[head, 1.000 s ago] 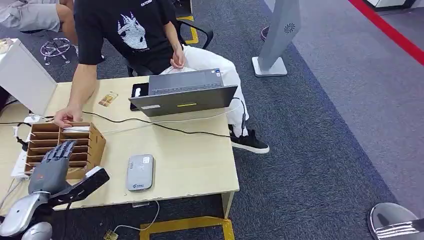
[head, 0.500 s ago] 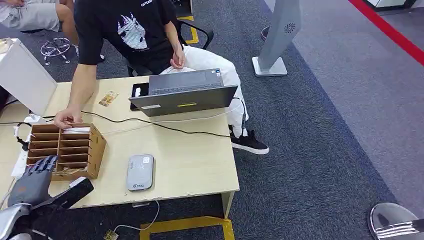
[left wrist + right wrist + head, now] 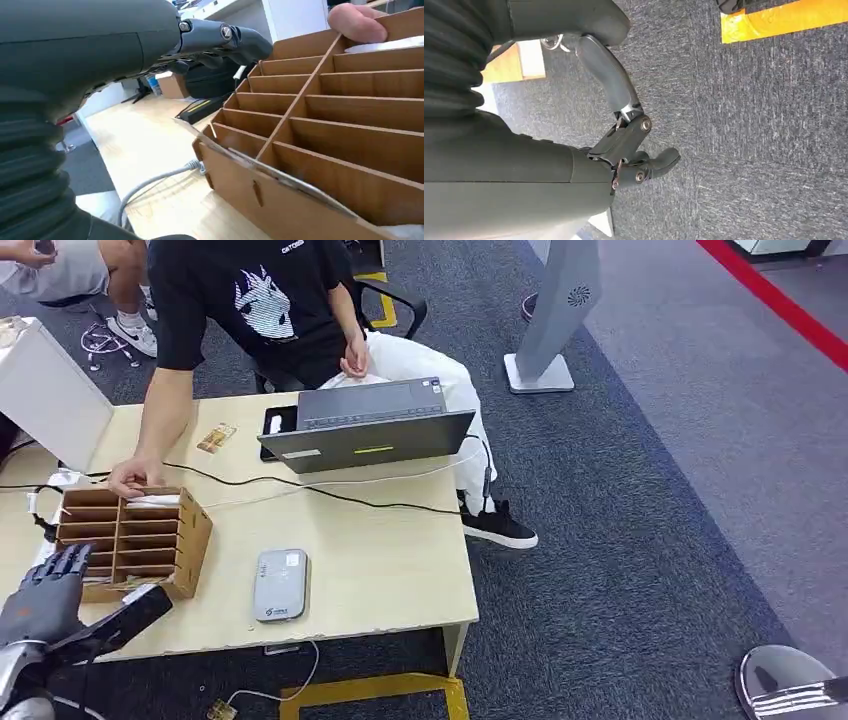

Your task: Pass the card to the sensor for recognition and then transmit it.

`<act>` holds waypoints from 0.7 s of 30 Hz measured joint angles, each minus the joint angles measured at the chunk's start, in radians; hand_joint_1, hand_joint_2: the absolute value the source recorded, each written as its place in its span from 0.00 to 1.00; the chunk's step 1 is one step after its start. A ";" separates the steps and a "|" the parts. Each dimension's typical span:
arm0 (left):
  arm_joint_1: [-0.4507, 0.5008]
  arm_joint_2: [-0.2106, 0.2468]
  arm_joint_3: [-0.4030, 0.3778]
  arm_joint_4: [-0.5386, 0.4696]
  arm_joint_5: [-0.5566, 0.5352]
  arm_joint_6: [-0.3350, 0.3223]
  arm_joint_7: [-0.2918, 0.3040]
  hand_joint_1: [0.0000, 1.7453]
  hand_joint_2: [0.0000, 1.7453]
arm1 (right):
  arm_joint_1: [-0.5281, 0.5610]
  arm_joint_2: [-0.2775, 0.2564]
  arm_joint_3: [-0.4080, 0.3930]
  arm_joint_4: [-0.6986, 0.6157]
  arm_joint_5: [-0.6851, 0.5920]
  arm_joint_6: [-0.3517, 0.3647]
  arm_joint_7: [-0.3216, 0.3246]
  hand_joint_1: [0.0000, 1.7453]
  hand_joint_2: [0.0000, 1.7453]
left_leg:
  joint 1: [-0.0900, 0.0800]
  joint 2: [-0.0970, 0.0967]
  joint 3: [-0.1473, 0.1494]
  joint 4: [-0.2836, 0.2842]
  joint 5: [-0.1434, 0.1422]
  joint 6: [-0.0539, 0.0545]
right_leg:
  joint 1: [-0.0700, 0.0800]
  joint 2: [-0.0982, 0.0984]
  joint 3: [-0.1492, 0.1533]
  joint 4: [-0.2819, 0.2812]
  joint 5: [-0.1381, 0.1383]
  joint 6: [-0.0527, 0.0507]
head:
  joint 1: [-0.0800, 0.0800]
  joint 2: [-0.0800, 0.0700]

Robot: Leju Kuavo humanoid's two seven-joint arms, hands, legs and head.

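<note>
My left hand (image 3: 45,592) hovers with fingers spread and nothing in it, at the near left corner of the wooden slotted organizer (image 3: 196,530). In the left wrist view the left hand (image 3: 150,45) is just short of the organizer (image 3: 350,140), and a thin pale card (image 3: 260,167) lies along its front row. Another white card (image 3: 155,498) sits in the far row, beside a person's hand (image 3: 130,478). The grey card sensor (image 3: 279,584) lies flat on the table to the right of the organizer. My right hand (image 3: 634,150) hangs over the carpet, fingers loosely bent, holding nothing.
A person sits behind the table with an open laptop (image 3: 370,425). A black cable (image 3: 340,495) crosses the tabletop. A small yellowish packet (image 3: 216,437) and a white box (image 3: 50,390) lie at the far left. A grey kiosk stand (image 3: 550,320) is on the carpet.
My left hand has drawn back and left, from above the organizer's front rows to its near left corner. The person's hand and the sensor have stayed put.
</note>
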 joint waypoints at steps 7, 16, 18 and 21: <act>-0.072 -0.085 -0.007 0.064 -0.027 0.066 -0.057 0.00 1.00 | -0.005 0.000 0.006 0.000 0.013 -0.001 -0.001 0.00 1.00 | 0.000 -0.001 0.000 0.000 0.000 0.000 | 0.000 -0.001 0.000 0.000 0.000 0.000 | 0.000 0.000; -0.100 -0.143 -0.026 0.106 -0.024 0.079 -0.066 0.00 1.00 | -0.006 0.000 0.007 0.000 0.023 -0.002 -0.006 0.00 1.00 | 0.000 0.000 0.000 0.000 0.000 0.000 | 0.000 0.000 0.000 0.000 0.000 0.000 | 0.000 0.000; -0.100 -0.144 -0.026 0.108 -0.021 0.080 -0.066 0.00 1.00 | -0.006 0.000 0.006 0.000 0.023 0.000 -0.006 0.00 1.00 | 0.000 0.000 0.000 0.000 0.000 0.000 | 0.000 0.000 0.000 0.000 0.000 0.000 | 0.000 0.000; -0.100 -0.144 -0.026 0.108 -0.018 0.080 -0.066 0.00 1.00 | -0.006 0.000 0.006 0.000 0.023 -0.001 -0.006 0.00 1.00 | 0.000 0.000 0.000 0.000 0.000 0.000 | 0.000 0.000 0.000 0.000 0.000 0.000 | 0.000 0.000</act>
